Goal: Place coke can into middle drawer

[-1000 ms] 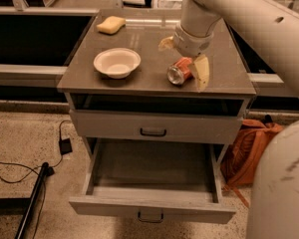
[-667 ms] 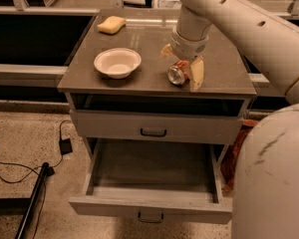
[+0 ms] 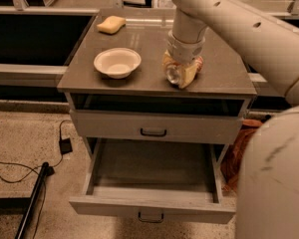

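Claw (image 3: 178, 71) has shifted from beside the coke can (image 3: 172, 74) to straddling it on the bench (image 3: 223, 76), now closing on it; lift comes next, with the open middle drawer (image 3: 152, 208) below the claw.

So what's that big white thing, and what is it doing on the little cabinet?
That big white thing is a robot arm. At its end is a gripper, which works like a hand with two fingers. There is only one picture, taken by a camera looking down at the cabinet from the front. The gripper is down on the cabinet top, right at the coke can, which lies on its side. I can't tell whether it is squeezing the can yet. A white bowl sits to the left of the can, and a yellow sponge lies at the back. Underneath, the middle drawer is pulled open, ready for the can. The drawer above is shut.
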You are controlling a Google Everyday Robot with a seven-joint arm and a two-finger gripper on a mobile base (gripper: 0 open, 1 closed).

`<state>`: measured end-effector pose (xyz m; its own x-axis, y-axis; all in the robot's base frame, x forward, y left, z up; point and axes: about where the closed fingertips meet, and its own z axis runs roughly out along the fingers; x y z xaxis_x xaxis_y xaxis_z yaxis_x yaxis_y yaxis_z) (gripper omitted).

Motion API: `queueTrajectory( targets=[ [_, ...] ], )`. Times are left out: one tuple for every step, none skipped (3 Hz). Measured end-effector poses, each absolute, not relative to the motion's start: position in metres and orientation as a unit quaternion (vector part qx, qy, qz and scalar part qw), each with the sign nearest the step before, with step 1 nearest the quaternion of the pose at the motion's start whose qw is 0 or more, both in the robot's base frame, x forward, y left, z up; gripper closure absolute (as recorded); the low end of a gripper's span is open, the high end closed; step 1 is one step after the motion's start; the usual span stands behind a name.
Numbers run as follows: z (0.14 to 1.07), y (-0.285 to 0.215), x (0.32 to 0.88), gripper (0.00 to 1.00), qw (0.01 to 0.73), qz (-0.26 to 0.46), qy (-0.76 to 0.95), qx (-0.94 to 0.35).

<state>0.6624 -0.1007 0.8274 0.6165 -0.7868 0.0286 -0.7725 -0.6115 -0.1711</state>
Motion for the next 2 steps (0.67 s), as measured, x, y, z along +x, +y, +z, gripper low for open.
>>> queueTrajectory(
  targets=[
    [0.849,-0.097,0.638,0.97,0.102,-0.018,0.476,-0.873],
    [0.876,-0.100,0.594,1.00,0.132,0.026,0.544,-0.828]
  ],
)
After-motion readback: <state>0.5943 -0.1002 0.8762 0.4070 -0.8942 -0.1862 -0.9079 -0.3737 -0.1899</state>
